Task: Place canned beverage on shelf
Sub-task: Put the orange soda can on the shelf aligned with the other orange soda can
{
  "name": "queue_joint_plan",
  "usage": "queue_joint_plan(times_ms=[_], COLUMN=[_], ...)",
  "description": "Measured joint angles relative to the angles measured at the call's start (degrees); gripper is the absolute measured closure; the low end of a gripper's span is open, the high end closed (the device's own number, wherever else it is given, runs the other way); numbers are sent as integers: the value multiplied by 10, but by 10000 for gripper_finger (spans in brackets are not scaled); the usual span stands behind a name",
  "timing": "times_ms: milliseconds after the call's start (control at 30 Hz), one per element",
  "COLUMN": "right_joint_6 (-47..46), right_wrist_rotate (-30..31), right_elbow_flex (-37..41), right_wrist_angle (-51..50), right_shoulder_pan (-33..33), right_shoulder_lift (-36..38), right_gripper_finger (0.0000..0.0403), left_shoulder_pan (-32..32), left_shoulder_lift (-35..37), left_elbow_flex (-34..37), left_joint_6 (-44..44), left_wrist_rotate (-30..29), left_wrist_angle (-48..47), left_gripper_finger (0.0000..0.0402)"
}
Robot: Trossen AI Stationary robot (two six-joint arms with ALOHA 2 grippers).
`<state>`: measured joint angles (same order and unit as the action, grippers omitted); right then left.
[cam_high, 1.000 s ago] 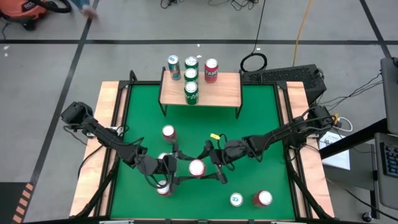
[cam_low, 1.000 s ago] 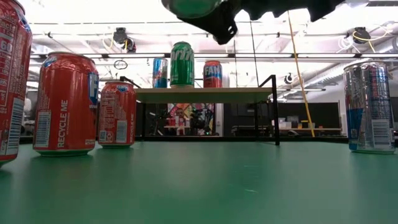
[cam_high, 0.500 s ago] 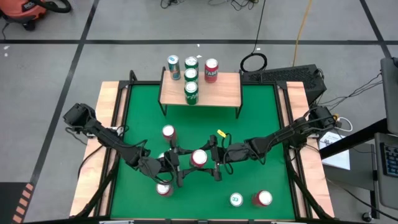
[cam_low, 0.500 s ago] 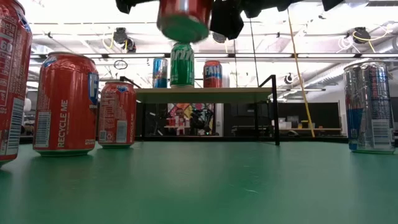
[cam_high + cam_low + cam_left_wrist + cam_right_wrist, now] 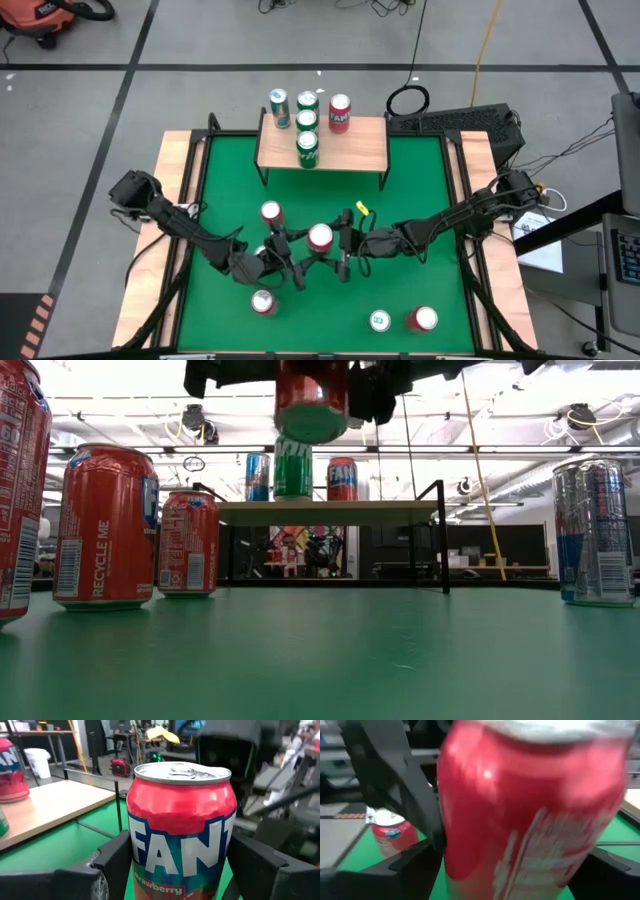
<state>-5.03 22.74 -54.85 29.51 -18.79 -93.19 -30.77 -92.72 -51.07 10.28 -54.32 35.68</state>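
Fanta strawberry can [image 5: 320, 237] is hanging above the green surface [image 5: 420, 200], short of the shelf [image 5: 350, 148]. You are clamping it in left pincer [image 5: 298, 266]; right pincer [image 5: 345, 255] is around it too, but whether it clamps cannot be told.

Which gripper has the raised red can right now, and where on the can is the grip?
The left gripper holds the red can by its sides, clear of the table. The right gripper brackets the same can; whether it grips cannot be told.
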Motion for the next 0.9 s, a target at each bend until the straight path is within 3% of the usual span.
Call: queue_joint_plan(times_ms=[100,300,433,700,900], right_joint_6=[4,1,-5,0,36], right_wrist_rotate=[15,15,15,4,-49], right_elbow_flex=[0,0,1,1,1], right_wrist_angle=[-12,-11,-12,-12,-15], right_shoulder_pan=[0,0,0,0,0], right_shoulder_lift=[-1,-1,-1,-1,-1], right_gripper_finger=[58,111,113,106,109], left_shoulder_pan=[1,0,1,-11,-31], left_shoulder_lift=[0,0,0,1,4], left_elbow_flex=[0,0,0,0,-1], left_joint_6=[14,12,15,1,-24], left_wrist_rotate=[-4,-4,3,15,35], left_wrist_angle=[7,7,7,-5,-29], left_gripper_finger=[131,131,127,47,6])
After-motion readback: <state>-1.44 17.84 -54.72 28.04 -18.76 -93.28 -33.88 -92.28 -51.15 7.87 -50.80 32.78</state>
